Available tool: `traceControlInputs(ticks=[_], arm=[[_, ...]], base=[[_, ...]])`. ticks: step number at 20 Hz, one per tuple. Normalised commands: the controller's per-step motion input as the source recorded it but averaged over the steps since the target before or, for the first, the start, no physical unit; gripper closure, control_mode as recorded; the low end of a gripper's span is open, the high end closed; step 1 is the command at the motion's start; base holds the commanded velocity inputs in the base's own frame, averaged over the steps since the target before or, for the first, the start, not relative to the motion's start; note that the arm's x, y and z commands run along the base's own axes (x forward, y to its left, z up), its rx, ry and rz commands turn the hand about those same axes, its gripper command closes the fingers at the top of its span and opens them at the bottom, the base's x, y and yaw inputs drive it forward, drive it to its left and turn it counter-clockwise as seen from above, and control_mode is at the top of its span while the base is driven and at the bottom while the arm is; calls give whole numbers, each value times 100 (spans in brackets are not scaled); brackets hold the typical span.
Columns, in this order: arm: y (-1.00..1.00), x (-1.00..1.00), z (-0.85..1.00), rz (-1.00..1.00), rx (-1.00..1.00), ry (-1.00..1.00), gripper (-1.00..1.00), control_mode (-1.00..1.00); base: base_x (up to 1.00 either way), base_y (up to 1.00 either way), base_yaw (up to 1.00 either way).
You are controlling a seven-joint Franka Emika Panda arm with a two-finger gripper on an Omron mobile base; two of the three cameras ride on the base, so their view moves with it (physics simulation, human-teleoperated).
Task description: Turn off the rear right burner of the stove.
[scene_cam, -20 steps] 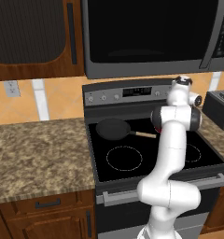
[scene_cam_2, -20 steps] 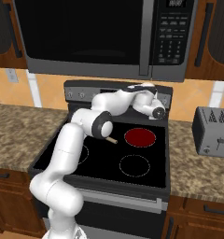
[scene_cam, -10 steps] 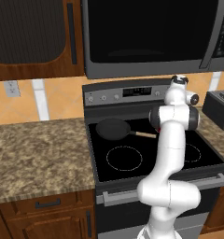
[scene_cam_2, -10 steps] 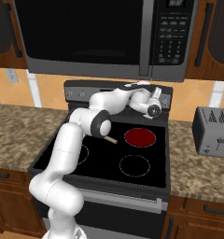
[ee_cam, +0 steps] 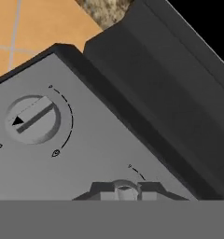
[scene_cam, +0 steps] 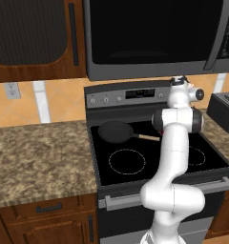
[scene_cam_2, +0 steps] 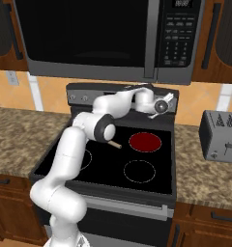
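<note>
The stove (scene_cam_2: 89, 97) is a black glass-top range with a grey control panel along its back. The rear right burner (scene_cam_2: 144, 141) glows as a solid red disc. My gripper (scene_cam_2: 169, 99) is pressed against the right end of that panel. In the hand view the gripper (ee_cam: 124, 192) is shut on a small round knob (ee_cam: 124, 188), one dark fingertip (ee_cam: 98, 191) on each side of it. A second knob (ee_cam: 33, 119), with a black pointer mark, sits up and left of it on the panel. In the left base view my arm hides the right burners.
A black frying pan (scene_cam: 115, 131) with a wooden handle rests on the rear left zone. Thin white rings mark the front burners (scene_cam_2: 139, 171). A toaster (scene_cam_2: 220, 135) stands on the granite counter to the right. The microwave (scene_cam_2: 108, 38) hangs low above the stove.
The hand has rolled slightly while staying at the right end of the control panel. The rear right burner stays red.
</note>
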Motion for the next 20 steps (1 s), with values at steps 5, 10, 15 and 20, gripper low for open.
traceControlInputs(ticks=[5, 10, 15, 20], arm=[[0, 46, 0, -21, 55, 9, 100, -100], [0, 52, 0, -25, 56, 4, 100, -100], [0, 53, 0, -28, 59, 1, 100, -100], [3, 29, 0, -23, 48, 0, 100, -100]], base=[[0, 0, 0], [0, 0, 0], [0, 0, 0], [0, 0, 0]])
